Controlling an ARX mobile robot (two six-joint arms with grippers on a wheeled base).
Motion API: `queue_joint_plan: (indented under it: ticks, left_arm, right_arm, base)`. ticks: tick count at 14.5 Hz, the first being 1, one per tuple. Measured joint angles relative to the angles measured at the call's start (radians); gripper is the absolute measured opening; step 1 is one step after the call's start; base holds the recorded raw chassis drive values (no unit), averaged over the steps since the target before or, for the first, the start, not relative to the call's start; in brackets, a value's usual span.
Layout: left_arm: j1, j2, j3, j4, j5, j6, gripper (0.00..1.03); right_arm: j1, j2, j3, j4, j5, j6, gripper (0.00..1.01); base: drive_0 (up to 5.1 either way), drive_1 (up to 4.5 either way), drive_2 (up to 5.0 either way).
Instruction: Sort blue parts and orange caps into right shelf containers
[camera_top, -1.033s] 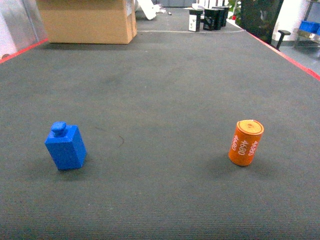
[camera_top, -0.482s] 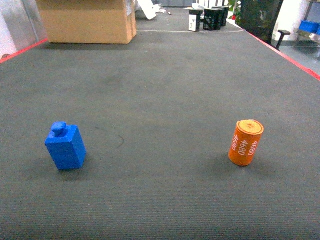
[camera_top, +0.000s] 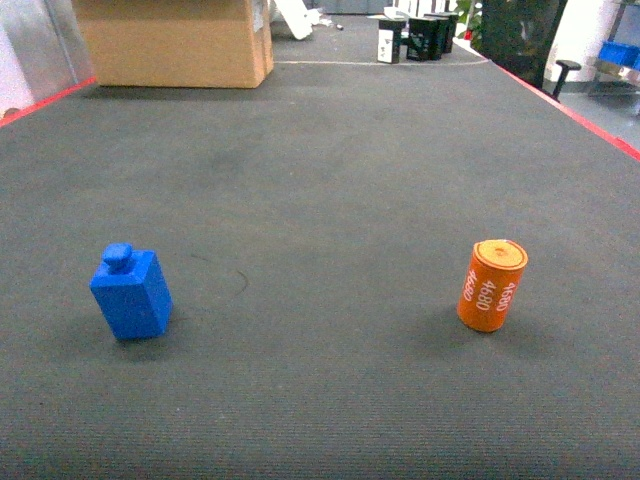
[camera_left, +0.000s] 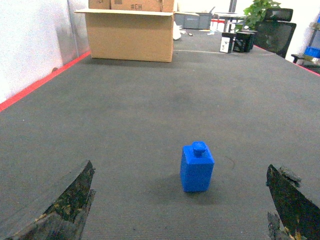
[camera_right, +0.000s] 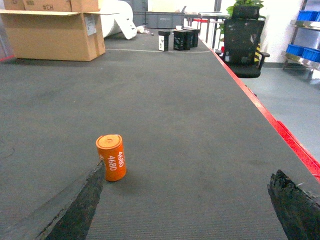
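Note:
One blue part (camera_top: 130, 293), a blocky piece with a knob on top, stands on the dark mat at the left. An orange cap (camera_top: 492, 285), printed 4680, stands upright at the right. Neither gripper shows in the head view. In the left wrist view my left gripper (camera_left: 179, 172) is open, and the blue part (camera_left: 197, 167) stands just ahead, between the lines of the fingers and untouched. My right gripper (camera_right: 188, 170) is also open. The orange cap (camera_right: 111, 158) stands ahead, by its left fingertip (camera_right: 100, 167). Far-right blue bins (camera_right: 305, 15) on a rack may be the right shelf containers; I cannot tell.
A large cardboard box (camera_top: 172, 42) stands at the far left of the mat. Small black-and-white boxes (camera_top: 415, 38) stand at the far end. A red strip (camera_right: 295, 147) marks the mat's right edge. A black office chair (camera_right: 242, 42) stands beyond it.

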Motion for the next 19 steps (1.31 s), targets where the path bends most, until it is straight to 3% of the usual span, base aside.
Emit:
queue_joint_plan:
  ticks: [8,9,10,11,12,15,16,17,19]
  left_arm:
    - [0.000,0.000,0.000,0.000,0.000,0.000,0.98]
    - [-0.069,0.066,0.031,-0.086,-0.148,-0.004,0.98]
    - [-0.166,0.235,0.037,0.035,-0.294,-0.013,0.98]
    - [-0.205,0.365,0.037,0.172,-0.328,-0.024,0.98]
    - [-0.204,0.518,0.044,0.340,-0.336,-0.030,0.98]
    - [-0.195,1.073,0.214,0.825,-0.302,-0.029,0.98]
    - [-0.191,1.248,0.291,0.937,-0.293,-0.031,0.98]
    - [-0.190,1.387,0.347,0.993,-0.288,-0.036,0.98]
    - [-0.194,1.560,0.434,0.974,-0.282,-0.053,0.98]
  right_arm:
    - [0.000,0.000,0.000,0.000,0.000,0.000,0.98]
    - [0.074,0.062,0.021,-0.060,0.144,0.022,0.98]
    - [0.166,0.185,0.027,0.016,0.247,0.051,0.98]
    - [0.236,0.294,0.032,0.124,0.301,0.060,0.98]
    - [0.268,0.420,0.048,0.251,0.310,0.061,0.98]
    - [0.276,0.897,0.213,0.650,0.292,0.063,0.98]
    - [0.274,1.066,0.273,0.750,0.277,0.065,0.98]
    - [0.268,1.223,0.319,0.805,0.254,0.088,0.98]
    - [0.277,1.462,0.425,0.837,0.258,0.121,0.98]
  base:
    - [0.0,0.00,0.0]
    - [0.0,0.00,0.0]
    - [0.0,0.00,0.0]
    - [0.0,0.00,0.0]
    - [0.0,0.00,0.0]
    - [0.0,0.00,0.0]
    - [0.0,0.00,0.0]
    - [0.0,0.00,0.0]
    - [0.0,0.00,0.0]
